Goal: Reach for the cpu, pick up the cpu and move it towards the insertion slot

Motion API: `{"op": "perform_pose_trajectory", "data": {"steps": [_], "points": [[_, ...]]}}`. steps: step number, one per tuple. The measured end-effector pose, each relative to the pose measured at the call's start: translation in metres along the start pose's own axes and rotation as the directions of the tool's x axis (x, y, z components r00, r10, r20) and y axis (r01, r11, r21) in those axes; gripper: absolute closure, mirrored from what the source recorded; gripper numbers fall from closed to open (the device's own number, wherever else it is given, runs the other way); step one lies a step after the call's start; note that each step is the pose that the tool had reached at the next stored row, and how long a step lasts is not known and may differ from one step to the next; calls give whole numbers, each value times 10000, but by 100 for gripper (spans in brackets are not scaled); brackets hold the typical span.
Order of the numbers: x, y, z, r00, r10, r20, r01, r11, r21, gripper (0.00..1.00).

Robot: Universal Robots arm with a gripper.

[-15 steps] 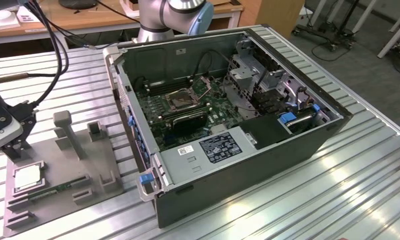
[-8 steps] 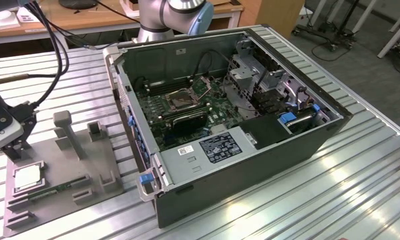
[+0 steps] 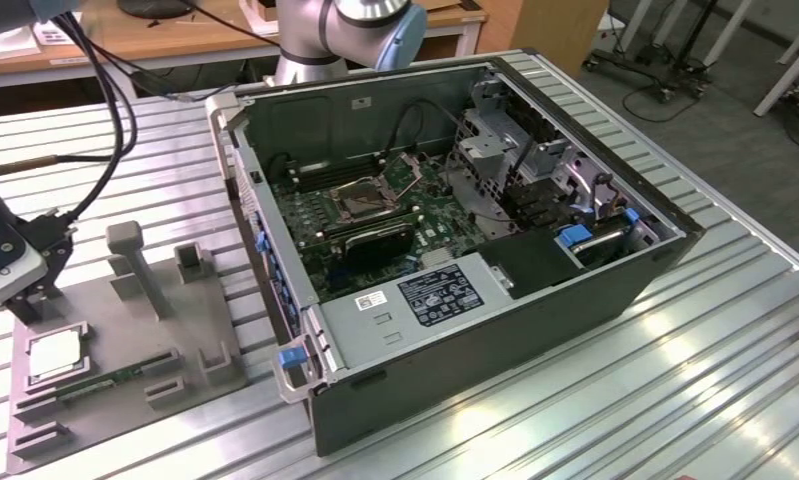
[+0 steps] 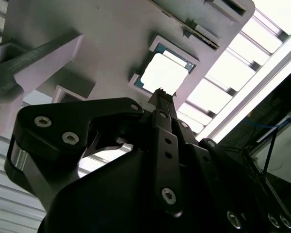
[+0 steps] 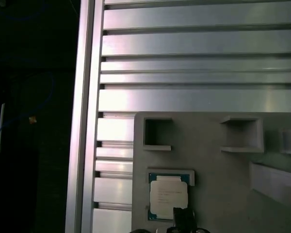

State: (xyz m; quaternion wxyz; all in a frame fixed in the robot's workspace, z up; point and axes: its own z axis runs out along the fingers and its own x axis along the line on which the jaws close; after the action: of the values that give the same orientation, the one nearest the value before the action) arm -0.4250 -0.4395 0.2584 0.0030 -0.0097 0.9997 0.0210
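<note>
Above the grey plate [image 3: 206,335] at the exterior view's left end of the slatted table [image 3: 719,330], my gripper [image 3: 32,300] hangs just over the cpu [image 3: 55,352]. Whether it stands wide or narrow I cannot tell, nor whether it touches the chip.

The cpu lies flat, silvery top up, in a square recess near the plate edge farthest from the case [image 3: 533,330]. A memory stick [image 3: 106,383] lies just beside it, along the adjoining edge. One tall upright post stands nearer the plate's middle.

In the second wrist view, my gripper's tip [image 4: 161,93] overlaps one edge of the bright cpu [image 4: 166,73]. In the first wrist view, the tip [image 5: 182,217] covers part of one edge of the cpu [image 5: 168,196], which sits close to the plate's corner, with bare table slats [image 5: 199,97] beyond.

The case lies open on the table, just beside the plate. The slot [image 3: 363,200], a metal frame with a dark centre, sits on the green motherboard [image 3: 426,225] inside, well apart from the cpu.
</note>
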Motion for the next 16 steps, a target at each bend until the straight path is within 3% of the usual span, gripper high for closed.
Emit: {"op": "perform_pose_trajectory", "data": {"steps": [10, 16], "points": [[43, -4, 114, 10000, -5, 13, 5, 10000, -2, 89], [44, -4, 124, 10000, -6, 12, 6, 10000, -2, 89]]}}
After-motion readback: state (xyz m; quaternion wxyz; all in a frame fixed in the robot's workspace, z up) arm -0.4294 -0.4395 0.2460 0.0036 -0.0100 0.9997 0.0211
